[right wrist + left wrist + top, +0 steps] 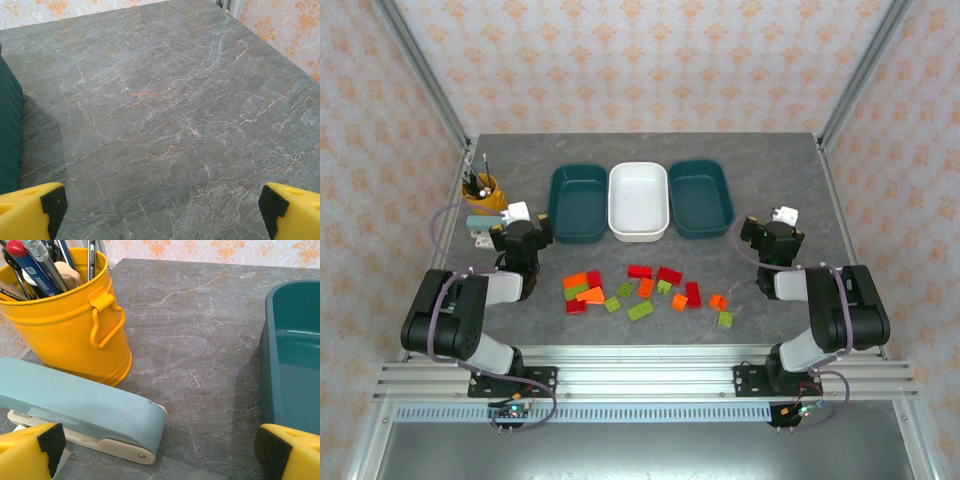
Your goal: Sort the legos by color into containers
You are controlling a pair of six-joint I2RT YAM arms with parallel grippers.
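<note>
Beneath both pairs of my fingers lies the grey marbled surface (770, 160), bare ahead of my right fingers (771, 236), which stand wide apart and hold nothing. My left fingers (523, 232) are just as wide and empty. Between the two pairs, a little ahead, three trays sit in a row: a teal tray (578, 205) just right of my left fingers, the white tray (638, 200), and a second teal tray (700, 198) just left of my right fingers. Ahead and left of my left fingers crowd a blue-grey stapler (85, 410) and a yellow pen cup (65, 335), so I judge that side tight for swinging. The legos (646, 288) lie scattered behind and between both pairs, none yet in a tray. I expect them to be light, rigid and slick, best pinched squarely across two flat sides. Those touching neighbours want an approach from their free side.
</note>
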